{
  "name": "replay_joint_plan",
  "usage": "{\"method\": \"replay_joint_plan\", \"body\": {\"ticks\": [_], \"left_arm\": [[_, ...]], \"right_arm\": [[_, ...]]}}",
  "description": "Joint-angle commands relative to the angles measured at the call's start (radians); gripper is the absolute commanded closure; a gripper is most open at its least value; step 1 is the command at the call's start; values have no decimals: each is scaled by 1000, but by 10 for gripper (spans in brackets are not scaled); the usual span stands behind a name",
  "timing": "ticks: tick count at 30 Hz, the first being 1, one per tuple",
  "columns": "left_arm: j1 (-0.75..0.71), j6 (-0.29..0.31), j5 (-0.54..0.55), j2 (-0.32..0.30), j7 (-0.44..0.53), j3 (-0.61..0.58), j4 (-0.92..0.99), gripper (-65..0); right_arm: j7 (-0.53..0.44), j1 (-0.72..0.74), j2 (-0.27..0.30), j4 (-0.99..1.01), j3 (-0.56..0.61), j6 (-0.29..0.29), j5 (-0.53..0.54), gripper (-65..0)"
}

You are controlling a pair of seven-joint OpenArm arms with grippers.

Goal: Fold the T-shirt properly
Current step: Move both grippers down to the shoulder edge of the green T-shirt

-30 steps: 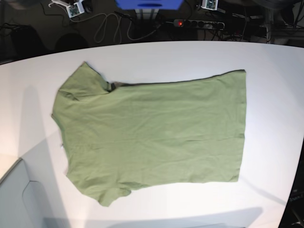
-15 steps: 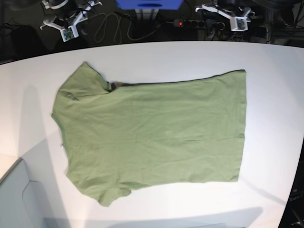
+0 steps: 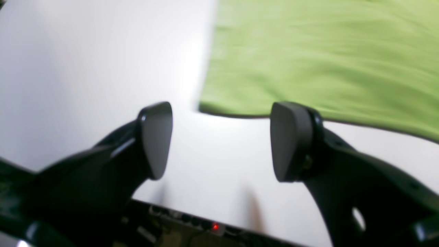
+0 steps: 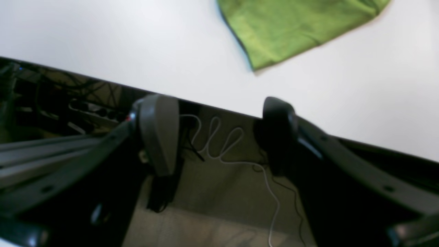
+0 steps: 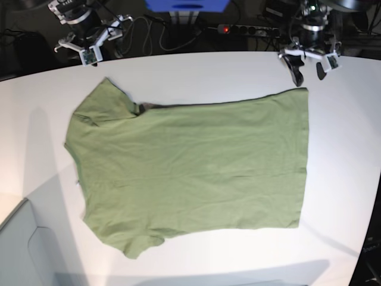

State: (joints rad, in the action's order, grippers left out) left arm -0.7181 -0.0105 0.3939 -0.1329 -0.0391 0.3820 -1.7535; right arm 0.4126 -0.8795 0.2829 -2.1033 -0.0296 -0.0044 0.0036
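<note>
The olive-green T-shirt [image 5: 190,167] lies spread flat on the white table [image 5: 333,196], collar end to the left and hem to the right. My left gripper [image 5: 308,70] hovers open at the table's far side, just behind the hem's far corner [image 5: 305,90]. In the left wrist view its fingertips [image 3: 156,137] stand wide apart with nothing between them, and the T-shirt [image 3: 308,58] corner lies just ahead. My right gripper [image 5: 83,47] is open at the far table edge behind the sleeve [image 5: 107,89]. In the right wrist view the right gripper [image 4: 219,133] is empty and the sleeve [image 4: 291,27] lies ahead.
A power strip [image 5: 247,28] with a red light, cables and a blue object [image 5: 187,5] sit behind the table's far edge. A grey box [image 5: 18,250] stands at the near left corner. A white cable [image 4: 219,144] lies on the floor below the table edge.
Both arms have come forward from the back toward the table's far edge, and both grippers have opened. The T-shirt has not moved.
</note>
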Motion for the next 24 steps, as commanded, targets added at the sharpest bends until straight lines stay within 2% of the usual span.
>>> {"method": "replay_joint_plan", "body": {"ticks": [1,13,24], "left_arm": [[7,10,4,-6,31,1,-1,-430],[160,7,4,-11,31,1,185,-433],[196,11,4,-11,31,-7,240,-428]], "right_arm": [[-17,-4,5,-15,0,8,5,-373],[-17,-2,5,-13,-2,8,3,-373],[-17,-2,5,-12,-8,7,3,-373]]}}
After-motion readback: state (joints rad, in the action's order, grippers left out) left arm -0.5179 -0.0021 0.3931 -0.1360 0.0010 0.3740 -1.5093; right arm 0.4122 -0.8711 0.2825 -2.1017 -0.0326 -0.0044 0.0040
